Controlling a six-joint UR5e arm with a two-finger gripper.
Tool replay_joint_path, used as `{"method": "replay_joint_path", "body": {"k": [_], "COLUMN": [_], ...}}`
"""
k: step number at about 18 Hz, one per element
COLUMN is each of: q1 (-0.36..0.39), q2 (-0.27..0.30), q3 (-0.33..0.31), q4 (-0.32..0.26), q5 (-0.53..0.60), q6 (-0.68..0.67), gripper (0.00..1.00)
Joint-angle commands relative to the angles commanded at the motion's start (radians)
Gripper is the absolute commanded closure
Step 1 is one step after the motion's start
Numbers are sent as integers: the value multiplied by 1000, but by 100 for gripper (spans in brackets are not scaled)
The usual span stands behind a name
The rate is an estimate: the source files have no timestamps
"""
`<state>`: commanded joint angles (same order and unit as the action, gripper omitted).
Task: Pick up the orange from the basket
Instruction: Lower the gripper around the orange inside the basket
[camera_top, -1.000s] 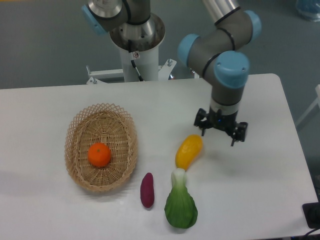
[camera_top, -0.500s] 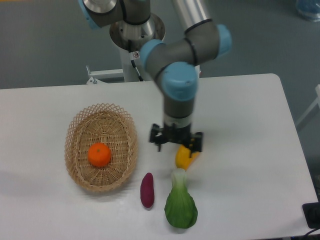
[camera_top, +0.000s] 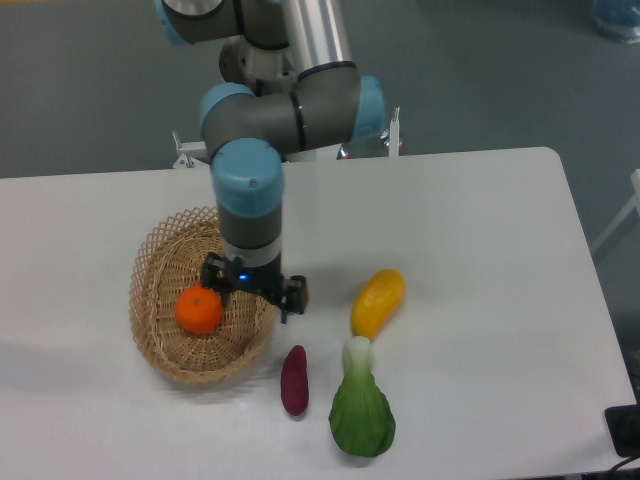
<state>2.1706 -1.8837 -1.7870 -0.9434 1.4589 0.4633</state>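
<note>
**Hand over basket's right side, orange just to its left**

Position. My hand (camera_top: 254, 286) hangs above the right half of the basket (camera_top: 160, 262), its body overlapping the basket's right rim in the camera view. Fingers point down. One dark finger (camera_top: 295, 297) shows on the side away from the basket's middle, another edge shows near the orange; they look spread apart with nothing between them, so I log the hand as wide and empty.

Target. The orange (camera_top: 199, 310) sits on the basket floor, near the basket's centre and slightly toward the front. From my hand it lies a short way to the camera's left and a little toward the front edge of the desk (camera_top: 480, 230). It is round, so no long axis to align with; any finger orientation should serve. My judgement: the coming move is a small sideways shift to centre over the fruit, then a descent inside the rim.

Height above the orange: cannot tell from this single view.

Count.
- orange: 1, in the basket
- basket: 1
- yellow fruit (camera_top: 378, 302): 1, right of the basket, on the desk
- purple vegetable (camera_top: 294, 379): 1, right of the basket's front end
- green leafy vegetable (camera_top: 361, 410): 1, further right of that

Risk, as I judge it: a finger catching the wicker rim on descent.
</note>
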Motion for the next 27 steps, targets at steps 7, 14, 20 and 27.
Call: {"method": "replay_joint_path", "body": {"k": [7, 14, 20, 27], "q1": [-78, -103, -103, -103], "q2": [-15, -63, -84, -95], "q3": [-57, -52, -43, -37], "q4": [9, 20, 21, 23], "q5": [-3, 8, 8, 8], "q6": [-5, -3, -3, 0], "gripper": [0, 0, 0, 4]}}
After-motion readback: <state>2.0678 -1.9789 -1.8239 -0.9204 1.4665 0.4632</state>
